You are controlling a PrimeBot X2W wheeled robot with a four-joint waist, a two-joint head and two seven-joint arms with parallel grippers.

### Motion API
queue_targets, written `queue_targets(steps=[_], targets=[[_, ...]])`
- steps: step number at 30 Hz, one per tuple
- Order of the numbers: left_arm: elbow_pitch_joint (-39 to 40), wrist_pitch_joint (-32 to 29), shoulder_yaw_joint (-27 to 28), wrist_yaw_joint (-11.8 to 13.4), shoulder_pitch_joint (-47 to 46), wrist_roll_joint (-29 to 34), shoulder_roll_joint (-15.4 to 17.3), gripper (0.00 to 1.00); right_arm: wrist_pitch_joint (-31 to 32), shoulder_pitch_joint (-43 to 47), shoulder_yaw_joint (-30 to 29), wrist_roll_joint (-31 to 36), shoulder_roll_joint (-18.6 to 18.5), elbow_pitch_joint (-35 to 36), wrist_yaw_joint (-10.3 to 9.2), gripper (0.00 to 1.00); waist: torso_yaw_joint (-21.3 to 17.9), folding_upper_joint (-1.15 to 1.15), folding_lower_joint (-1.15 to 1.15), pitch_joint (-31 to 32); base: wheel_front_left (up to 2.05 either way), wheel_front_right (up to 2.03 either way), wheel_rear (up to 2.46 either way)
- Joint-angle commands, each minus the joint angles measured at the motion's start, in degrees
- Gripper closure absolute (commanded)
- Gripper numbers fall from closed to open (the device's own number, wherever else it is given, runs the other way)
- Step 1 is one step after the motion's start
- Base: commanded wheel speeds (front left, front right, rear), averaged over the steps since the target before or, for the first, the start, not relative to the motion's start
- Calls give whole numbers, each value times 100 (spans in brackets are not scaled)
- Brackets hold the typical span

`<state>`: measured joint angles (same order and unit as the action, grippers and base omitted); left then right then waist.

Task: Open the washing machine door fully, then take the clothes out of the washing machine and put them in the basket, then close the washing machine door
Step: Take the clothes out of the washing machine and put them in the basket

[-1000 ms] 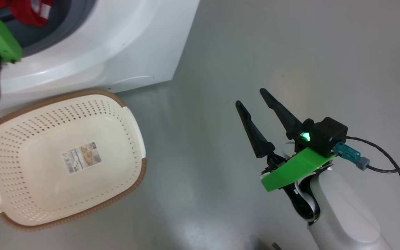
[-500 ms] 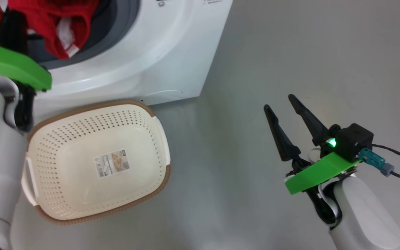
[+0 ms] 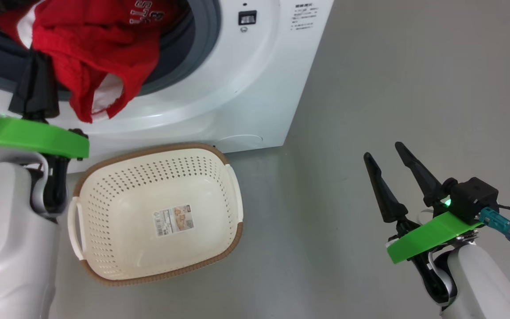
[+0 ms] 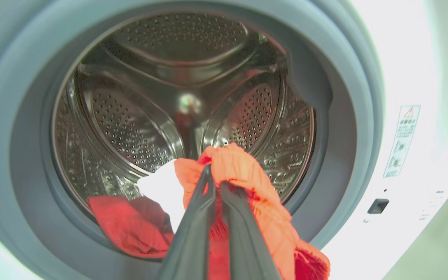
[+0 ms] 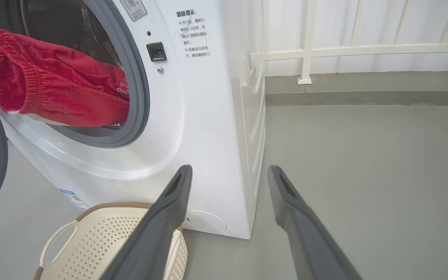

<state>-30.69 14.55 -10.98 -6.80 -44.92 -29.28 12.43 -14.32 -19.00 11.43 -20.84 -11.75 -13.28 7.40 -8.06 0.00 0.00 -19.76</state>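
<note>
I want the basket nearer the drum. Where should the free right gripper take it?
Probably the white side handle of the basket nearest the right gripper, approached from above on that side. It is a thin loop standing off the wall, so the open jaws can straddle it.

Soft cloth clothes (image 3: pixel 100 57), glossy perforated steel drum (image 4: pixel 123 128), matt plastic basket (image 3: pixel 104 212).
</note>
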Motion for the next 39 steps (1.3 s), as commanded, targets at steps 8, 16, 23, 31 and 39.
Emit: queue_targets(steps=[8, 16, 23, 31, 39], targets=[[1572, 44, 765, -49, 776, 226, 50, 100, -68, 162, -2, -29, -58, 191, 9, 0, 187, 0, 0, 194, 0, 0, 0], [2973, 44, 978, -21, 1692, 331, -161, 100, -68, 227, -38, -26, -59, 250, 9, 0, 227, 0, 0, 170, 0, 0, 0], [3539, -103, 783, 66, 2368, 450, -220, 100, -68, 221, -33, -20, -42, 274, 9, 0, 219, 0, 0, 96, 0, 0, 0], [2331, -142, 566, 17, 2623, 273, -273, 100, -68, 107, 58, -17, 48, 309, 9, 0, 115, 0, 0, -119, 0, 0, 0], [463, -1, 270, -56, 2081, 179, -144, 100, -68, -39, 72, 10, 148, 354, 9, 0, -45, 0, 0, -462, 0, 0, 0]])
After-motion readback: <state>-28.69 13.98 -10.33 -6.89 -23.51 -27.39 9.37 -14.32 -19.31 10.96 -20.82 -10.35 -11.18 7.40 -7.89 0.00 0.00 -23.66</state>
